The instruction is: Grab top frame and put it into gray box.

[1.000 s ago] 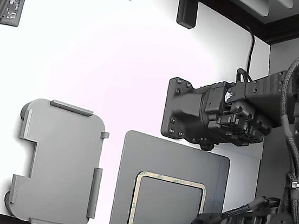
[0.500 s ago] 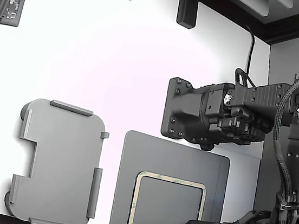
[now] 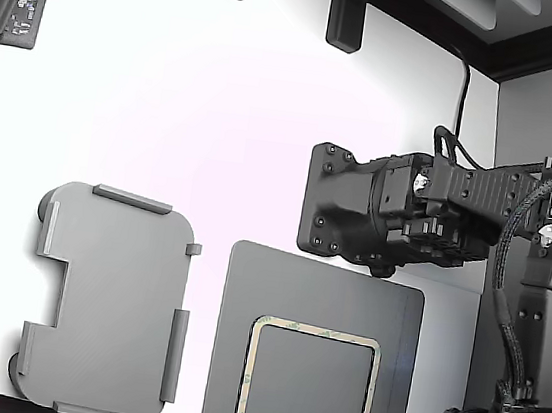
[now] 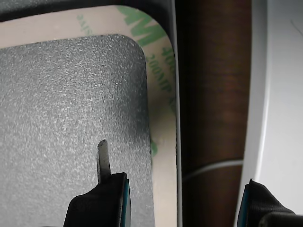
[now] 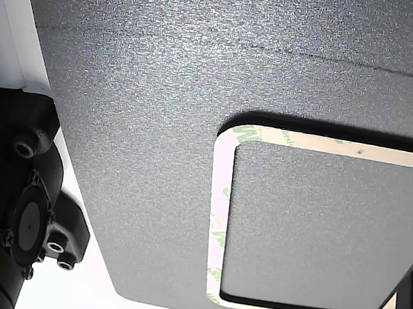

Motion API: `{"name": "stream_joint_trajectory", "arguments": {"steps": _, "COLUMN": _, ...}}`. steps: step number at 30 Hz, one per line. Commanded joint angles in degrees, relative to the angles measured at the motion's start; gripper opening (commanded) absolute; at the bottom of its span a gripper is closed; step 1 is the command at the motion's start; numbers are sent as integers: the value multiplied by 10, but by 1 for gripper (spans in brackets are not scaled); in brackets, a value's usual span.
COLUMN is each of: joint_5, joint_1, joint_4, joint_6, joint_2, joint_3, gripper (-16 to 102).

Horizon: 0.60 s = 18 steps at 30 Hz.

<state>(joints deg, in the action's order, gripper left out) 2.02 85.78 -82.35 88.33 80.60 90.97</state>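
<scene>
Since the top frame (image 3: pixel 309 380) is a thin, flat ring lying flush on the dark mat (image 3: pixel 315 302) on the worktop (image 3: pixel 168 103), we judge it light, flexible and awkward to lift; its border near a corner looks the best hold. Our pincer (image 4: pixel 182 198) hovers low over that corner, jaws apart, straddling the border. The gray box (image 3: pixel 108 302) lies well apart.

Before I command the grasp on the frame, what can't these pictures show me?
- Gripper: wrist view's edge cuts off both fingers; only the tips show, spread wide apart.
- Top frame: exterior view, the gripper covers its near right corner; wrist view shows one corner only.
- Finger-to-frame contact: no side-on view, cannot tell.
- Gray box: exterior view only; near edge cropped.
</scene>
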Motion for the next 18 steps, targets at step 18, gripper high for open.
{"name": "stream_joint_trajectory", "arguments": {"steps": 18, "joint_5": -22, "joint_1": 13, "joint_4": -17, "joint_6": -3, "joint_2": -13, "joint_3": -29, "gripper": 93}}
